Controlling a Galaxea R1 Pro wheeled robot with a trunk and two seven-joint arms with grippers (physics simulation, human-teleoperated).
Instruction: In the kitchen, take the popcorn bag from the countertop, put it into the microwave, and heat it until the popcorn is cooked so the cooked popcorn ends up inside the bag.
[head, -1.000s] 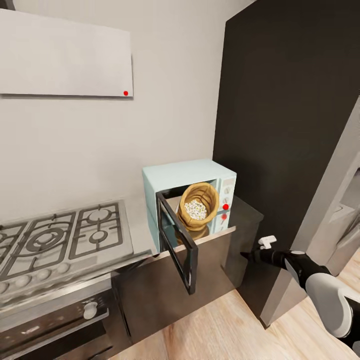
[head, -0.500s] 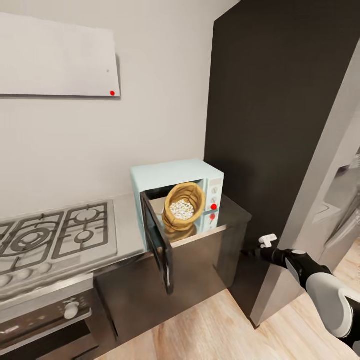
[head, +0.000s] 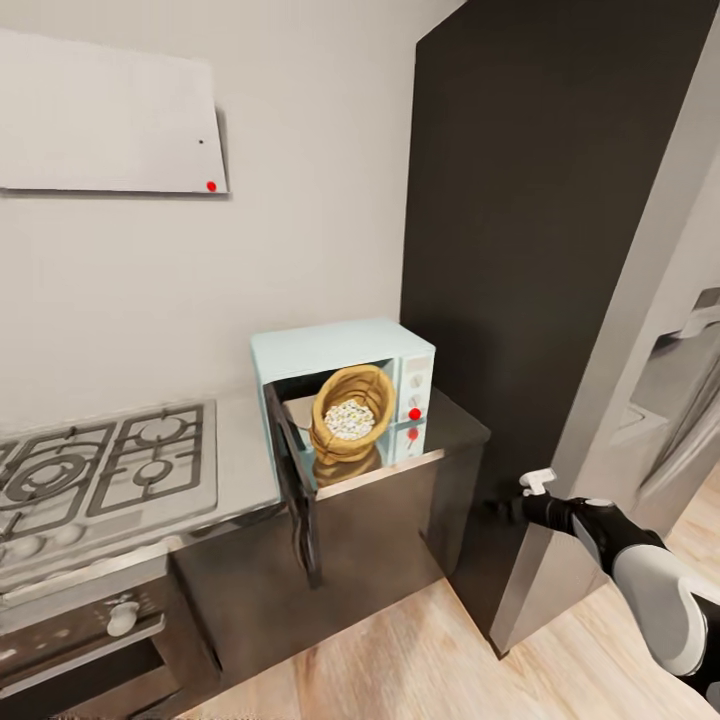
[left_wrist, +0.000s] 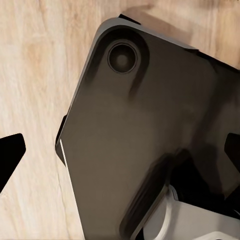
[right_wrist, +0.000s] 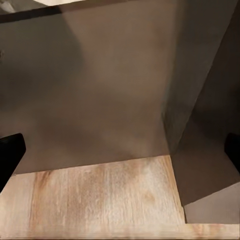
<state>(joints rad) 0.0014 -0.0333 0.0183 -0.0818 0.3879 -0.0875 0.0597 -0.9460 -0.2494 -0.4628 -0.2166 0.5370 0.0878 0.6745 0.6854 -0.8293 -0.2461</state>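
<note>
Inside the microwave (head: 345, 385) (door open), the popcorn bag (head: 349, 412) sits well apart from the right pincer (head: 492, 510).

1. The microwave (head: 345, 400) door is seen nearly edge-on, so its glass face cannot be read.
2. The popcorn bag (head: 347, 412) hides the cavity behind it.
3. The right gripper (head: 500, 510) blurs into the dark cabinet; its jaws cannot be judged there.
4. The hob (head: 95, 470) is cut off by the picture's edge.
</note>
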